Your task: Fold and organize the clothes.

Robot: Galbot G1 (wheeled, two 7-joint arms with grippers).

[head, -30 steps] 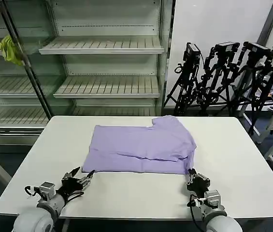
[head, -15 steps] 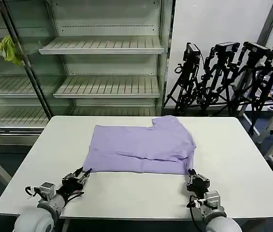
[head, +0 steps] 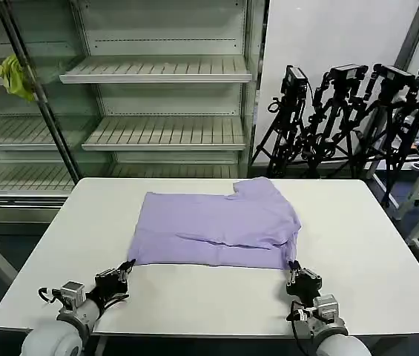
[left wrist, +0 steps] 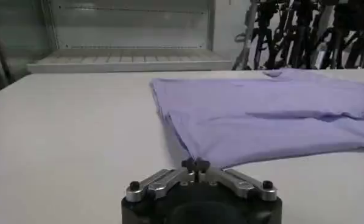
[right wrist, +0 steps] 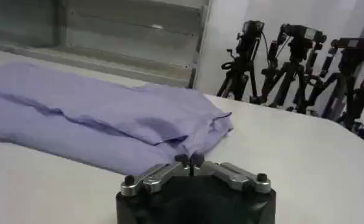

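Folded lavender T-shirt [head: 216,228] lies mid-bench [head: 365,245], both grippers at its near edge.
Your left gripper [head: 125,268] sits at the shirt's 7 o'clock corner, right gripper [head: 294,268] at 5 o'clock; both jaws pressed together, pinching the fabric.

Both arms reach forward at low height from the near side. The left gripper [head: 128,265] has its fingertips pressed together, as its wrist view [left wrist: 195,164] confirms. The right gripper [head: 293,265] likewise has its fingertips closed together [right wrist: 190,161].
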